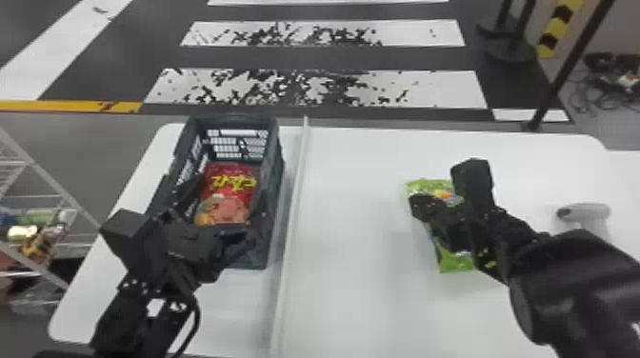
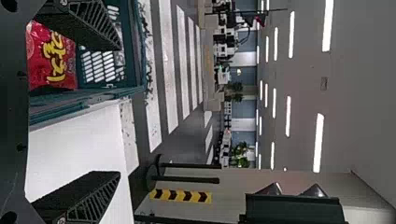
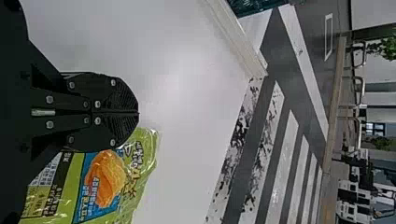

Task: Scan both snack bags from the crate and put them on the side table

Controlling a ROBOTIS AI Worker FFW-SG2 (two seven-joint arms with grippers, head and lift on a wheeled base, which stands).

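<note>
The right wrist view showed us the right gripper [image 1: 421, 205], part-hiding the green bag [image 1: 452, 264] at head-view right, closed and empty, while the left gripper [image 1: 226, 202], lower left, gaped empty.

One red snack bag [image 1: 232, 185] and one green snack bag [image 1: 450, 263] make two bags in all. There are also one crate [image 1: 274, 166], one handheld scanner [image 1: 588, 211], one wire rack [image 1: 62, 191], one divider strip [image 1: 292, 204], plus one left gripper [image 1: 228, 202] and one right gripper [image 1: 420, 204], two grippers together.
</note>
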